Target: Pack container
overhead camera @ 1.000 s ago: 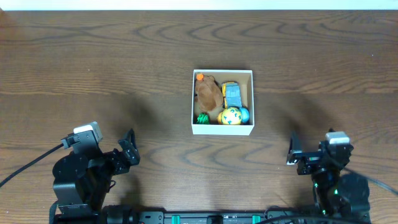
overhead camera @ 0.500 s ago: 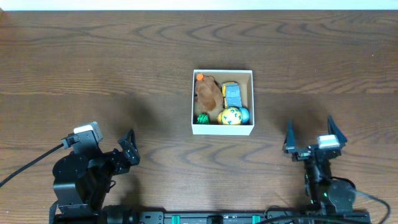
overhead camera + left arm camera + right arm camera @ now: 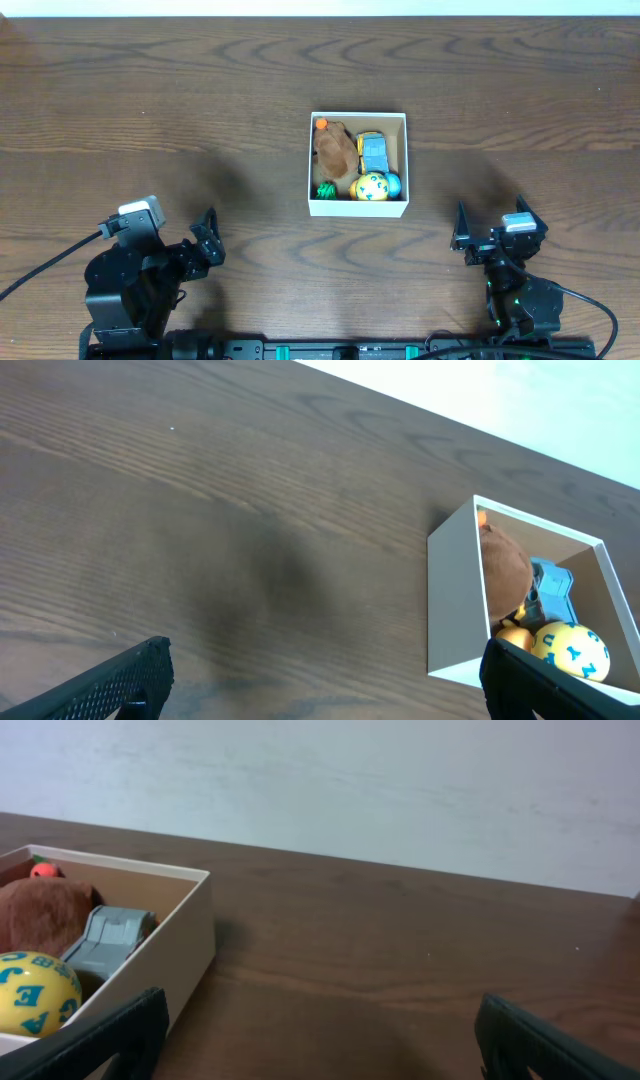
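Note:
The container (image 3: 358,209) is a square white-walled box with a tan inside, at the table's middle. It holds a brown plush toy (image 3: 335,150), a blue and yellow toy car (image 3: 374,152), a yellow lettered ball (image 3: 371,186), a small green toy (image 3: 326,190) and a blue ball (image 3: 393,184). It also shows in the left wrist view (image 3: 452,600) and the right wrist view (image 3: 185,955). My left gripper (image 3: 208,238) is open and empty, at the front left. My right gripper (image 3: 492,230) is open and empty, at the front right, apart from the box.
The dark wooden table (image 3: 160,110) spreads around the box. A pale wall (image 3: 400,790) lies beyond the table's far edge. The arm bases sit at the front edge.
The right arm has lowered a little and turned, its open fingers now facing the box. The left arm and the box have not moved.

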Available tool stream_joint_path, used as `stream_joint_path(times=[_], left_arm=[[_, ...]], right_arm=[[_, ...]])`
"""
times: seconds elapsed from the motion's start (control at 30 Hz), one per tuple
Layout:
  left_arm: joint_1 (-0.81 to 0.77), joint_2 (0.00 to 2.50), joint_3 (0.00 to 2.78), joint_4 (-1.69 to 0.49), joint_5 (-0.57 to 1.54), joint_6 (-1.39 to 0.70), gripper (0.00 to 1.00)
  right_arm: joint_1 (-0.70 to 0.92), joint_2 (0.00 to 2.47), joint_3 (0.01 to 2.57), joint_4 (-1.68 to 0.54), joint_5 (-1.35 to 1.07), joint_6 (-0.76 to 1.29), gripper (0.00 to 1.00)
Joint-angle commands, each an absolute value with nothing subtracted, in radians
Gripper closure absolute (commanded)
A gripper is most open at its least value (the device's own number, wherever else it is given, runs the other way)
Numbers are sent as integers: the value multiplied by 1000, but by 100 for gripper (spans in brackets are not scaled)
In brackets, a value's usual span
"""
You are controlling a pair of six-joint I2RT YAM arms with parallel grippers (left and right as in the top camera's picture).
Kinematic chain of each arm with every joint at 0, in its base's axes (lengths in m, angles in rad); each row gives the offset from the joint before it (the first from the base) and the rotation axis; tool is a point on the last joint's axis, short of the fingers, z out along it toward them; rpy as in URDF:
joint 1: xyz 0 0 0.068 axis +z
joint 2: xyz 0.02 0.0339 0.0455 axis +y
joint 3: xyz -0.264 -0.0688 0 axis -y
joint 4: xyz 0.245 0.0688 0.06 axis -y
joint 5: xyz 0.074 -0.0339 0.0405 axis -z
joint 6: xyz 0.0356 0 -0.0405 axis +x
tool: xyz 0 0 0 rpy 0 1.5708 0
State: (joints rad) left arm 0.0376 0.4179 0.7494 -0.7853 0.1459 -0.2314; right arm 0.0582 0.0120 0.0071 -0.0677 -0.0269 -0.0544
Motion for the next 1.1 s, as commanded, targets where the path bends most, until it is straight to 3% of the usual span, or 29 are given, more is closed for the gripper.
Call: stream_joint_path(times=[0.0,0.77,1.07], left_arm=[[41,416,746,-785,138,-222,2],[41,406,746,-827,137,-220,2],[39,225,638,-888,138,15,2]], right_arm=[[52,6,6,-72,-31,-30,1],[52,6,6,-72,-31,-30,1],[52,6,6,-72,-31,-30,1]])
